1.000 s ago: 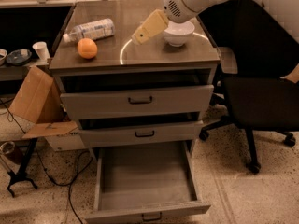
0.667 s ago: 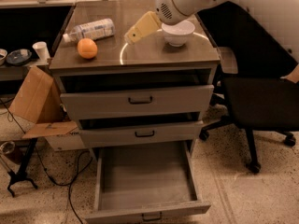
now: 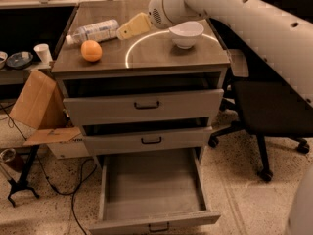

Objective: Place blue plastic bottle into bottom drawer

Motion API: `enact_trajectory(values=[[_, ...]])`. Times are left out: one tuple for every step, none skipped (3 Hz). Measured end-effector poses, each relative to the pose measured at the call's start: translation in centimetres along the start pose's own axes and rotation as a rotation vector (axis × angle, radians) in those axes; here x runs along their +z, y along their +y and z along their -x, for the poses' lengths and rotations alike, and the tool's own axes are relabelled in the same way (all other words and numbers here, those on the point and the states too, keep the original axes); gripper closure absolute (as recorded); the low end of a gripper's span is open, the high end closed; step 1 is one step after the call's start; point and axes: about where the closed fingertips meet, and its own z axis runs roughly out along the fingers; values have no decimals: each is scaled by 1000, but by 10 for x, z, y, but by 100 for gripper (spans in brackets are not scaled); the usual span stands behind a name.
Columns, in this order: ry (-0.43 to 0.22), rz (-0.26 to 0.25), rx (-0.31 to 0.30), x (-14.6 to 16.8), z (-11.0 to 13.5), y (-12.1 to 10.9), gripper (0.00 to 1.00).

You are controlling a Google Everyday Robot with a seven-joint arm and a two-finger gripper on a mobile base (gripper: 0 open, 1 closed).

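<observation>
Warm, fairly dim indoor light from overhead. A bright arc of glare sits on the cabinet top (image 3: 161,58) and curves round the white bowl (image 3: 186,33). The upper drawer gaps are in deep shadow, while the bottom drawer (image 3: 151,190) is evenly lit inside. The gripper (image 3: 133,26), over the rear of the top just beside the blue plastic bottle (image 3: 95,32), looks soft-edged. The arm (image 3: 254,23) is washed out and blocky towards the right edge.

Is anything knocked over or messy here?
Yes. The blue plastic bottle lies on its side on the cabinet top, just behind the orange, instead of standing up. The gripper is right by its base end. The bottom drawer is pulled wide open.
</observation>
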Motion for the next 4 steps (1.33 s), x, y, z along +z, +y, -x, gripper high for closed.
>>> enact_trajectory(values=[[-72,-19,18,28,20,-6,0],[-132,-23,-12,71,46,-16,0],[-168,-7,-51,100,73,-23,0],[-164,49,-115,130,85,-18,0]])
